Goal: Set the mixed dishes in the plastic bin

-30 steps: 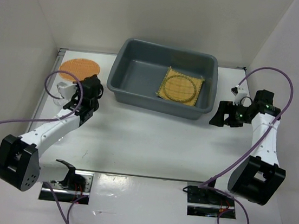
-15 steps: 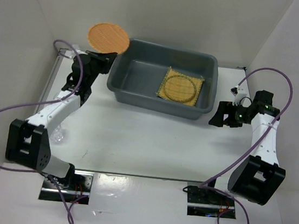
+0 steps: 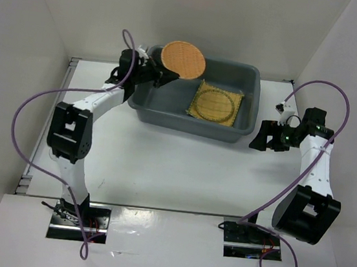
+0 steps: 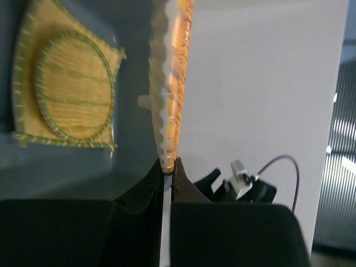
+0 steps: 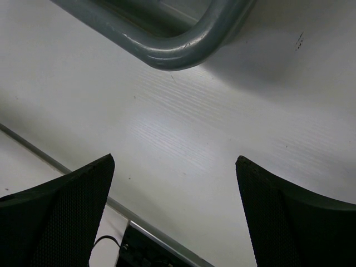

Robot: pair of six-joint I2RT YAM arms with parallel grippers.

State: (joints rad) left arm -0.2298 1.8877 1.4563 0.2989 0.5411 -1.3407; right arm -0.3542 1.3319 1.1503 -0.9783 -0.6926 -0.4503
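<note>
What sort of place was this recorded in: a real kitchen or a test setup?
Most likely a lab robot cell, not a kitchen: a white table boxed in by plain white panels, two bolted arms trailing purple cables, and a plastic bin as prop.

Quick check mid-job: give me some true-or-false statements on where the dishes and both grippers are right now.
1. The left gripper is shut on the orange-brown disc. True.
2. That disc lies flat on the bin floor. False: it is held in the air over the bin.
3. The yellow mat is inside the bin. True.
4. The right gripper holds a glass cup. False: it is open and empty, over the table beside the bin.
5. The straw-coloured disc lies on the table. False: it rests on the mat.
</note>
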